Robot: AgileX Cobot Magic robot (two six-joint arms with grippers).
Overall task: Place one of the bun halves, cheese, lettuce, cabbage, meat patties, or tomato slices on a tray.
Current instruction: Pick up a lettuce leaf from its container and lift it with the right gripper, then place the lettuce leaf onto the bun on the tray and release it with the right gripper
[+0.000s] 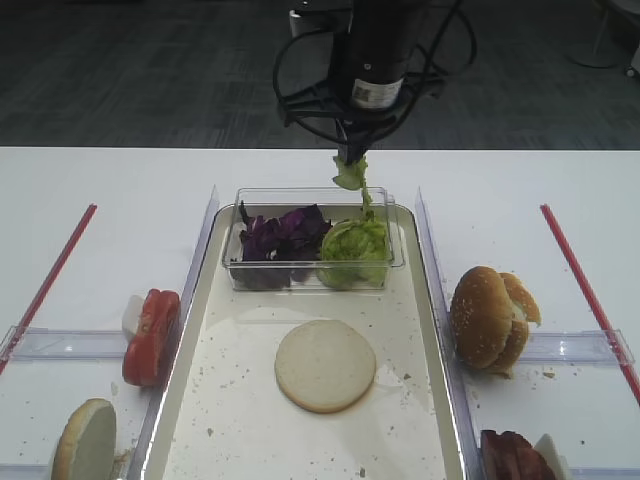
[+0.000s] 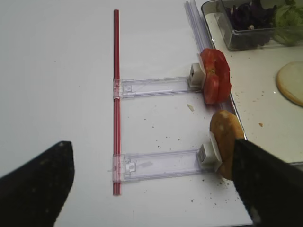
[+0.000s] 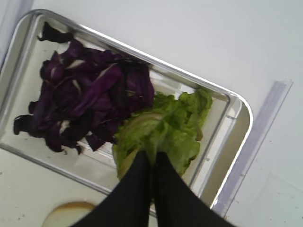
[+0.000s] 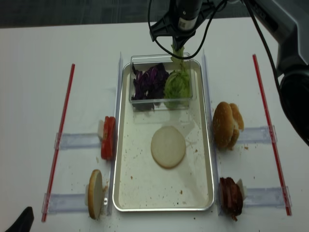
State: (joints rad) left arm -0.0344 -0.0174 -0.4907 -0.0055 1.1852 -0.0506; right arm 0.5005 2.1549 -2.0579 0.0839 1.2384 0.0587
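My right gripper (image 1: 352,152) hangs above the clear plastic box (image 1: 395,235), shut on a frilly light-green lettuce leaf (image 1: 350,173) that dangles from its tips. In the right wrist view the black fingers (image 3: 137,184) pinch the leaf (image 3: 176,126) over the box. More lettuce (image 1: 353,250) and purple cabbage (image 1: 282,236) lie in the box. A pale bun disc (image 1: 325,365) rests on the tray (image 1: 240,410). Tomato slices (image 2: 215,75) and a bun half (image 2: 223,142) stand left of the tray. My left gripper (image 2: 151,158) hovers open over the table beside them.
Sesame bun halves (image 1: 490,318) stand right of the tray, with meat patties (image 1: 515,458) nearer the front. Red strips (image 1: 48,285) (image 1: 588,295) and clear plastic rails (image 2: 156,86) lie on the white table. Crumbs speckle the tray.
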